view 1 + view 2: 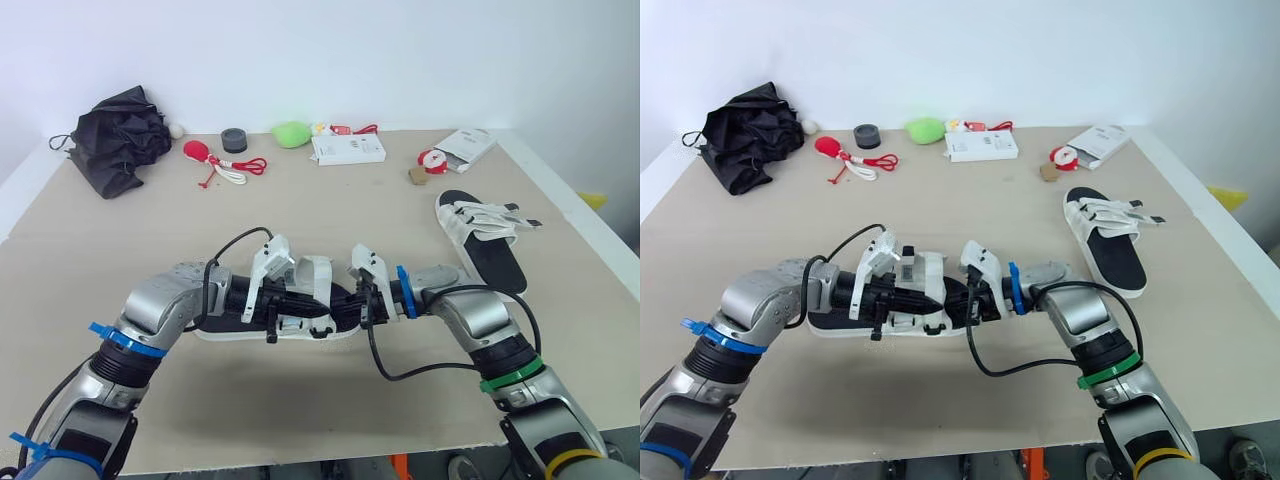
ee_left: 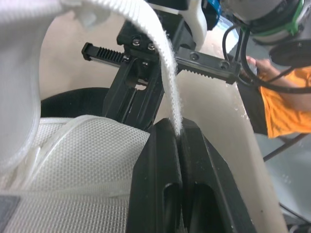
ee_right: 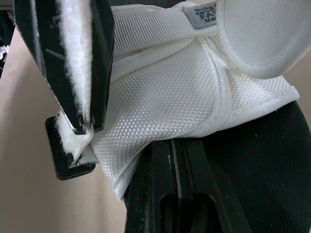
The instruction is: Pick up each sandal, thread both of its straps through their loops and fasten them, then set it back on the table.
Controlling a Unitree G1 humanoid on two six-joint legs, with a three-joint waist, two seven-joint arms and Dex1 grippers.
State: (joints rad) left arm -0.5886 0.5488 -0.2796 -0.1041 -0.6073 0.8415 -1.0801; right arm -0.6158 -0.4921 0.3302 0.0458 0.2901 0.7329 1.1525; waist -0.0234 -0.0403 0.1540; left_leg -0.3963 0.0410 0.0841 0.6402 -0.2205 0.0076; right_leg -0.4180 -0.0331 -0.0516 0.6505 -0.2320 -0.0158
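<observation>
Right now the near sandal [image 1: 312,272] sits toward the table's [image 1: 300,200] 6 o'clock side, between both grippers. The left gripper [image 2: 177,133], at the sandal's 9 o'clock, is clenched on a white strap [image 2: 167,73]. The right gripper [image 3: 172,148], at its 3 o'clock, has its fingers pressed together against the mesh upper [image 3: 160,92]; whether they catch any fabric I cannot tell. The second sandal [image 1: 485,240] lies toward 2 o'clock, well apart.

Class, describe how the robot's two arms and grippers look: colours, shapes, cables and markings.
Both arms are silver-grey metal segments with black sections. The left arm wears blue bands; the right arm has a blue collar, green band and yellow band. A black cable loops off each wrist. The left gripper and right gripper have white housings and two flat black fingers.
</observation>
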